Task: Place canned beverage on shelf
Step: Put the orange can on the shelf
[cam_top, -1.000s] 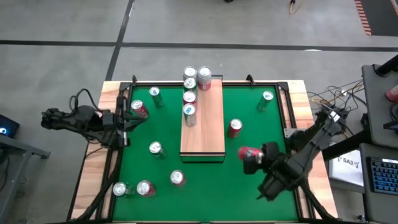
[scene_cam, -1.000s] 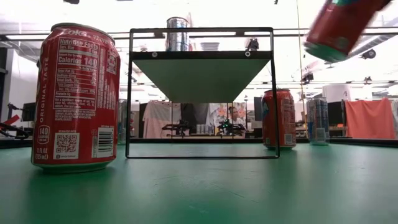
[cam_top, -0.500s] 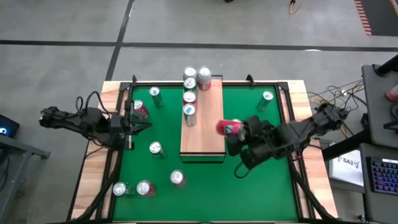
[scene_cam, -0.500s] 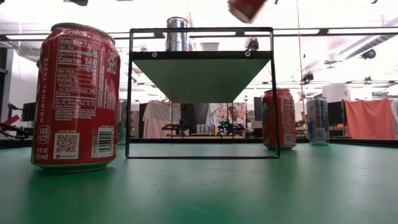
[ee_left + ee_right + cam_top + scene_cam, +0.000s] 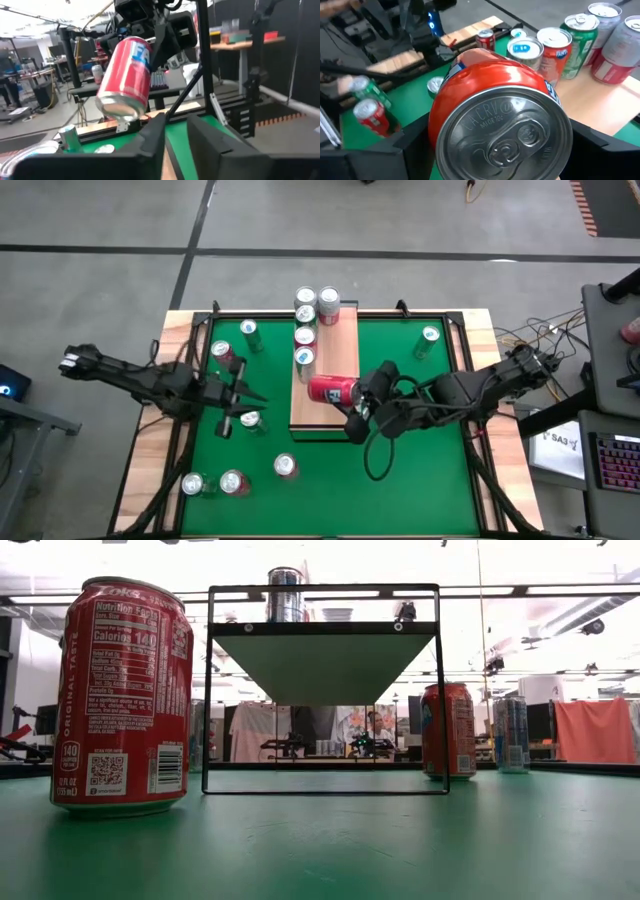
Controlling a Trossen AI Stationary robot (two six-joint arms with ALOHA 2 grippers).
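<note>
One red can point(image 5: 331, 389) now over shelf point(image 5: 340, 355).

The can point(image 5: 330, 390) in the right claw point(image 5: 357, 402) is red with a white-lettered blue patch and a plain silver lid; beneath it the shelf point(image 5: 340, 360) is pale reddish wood with fine grain. Beyond the claw stand a green can point(image 5: 583, 31), an orange-red one point(image 5: 554, 49) and a blue-topped one point(image 5: 525, 50). The mat point(image 5: 420, 470) is flat green, both claws black
</note>
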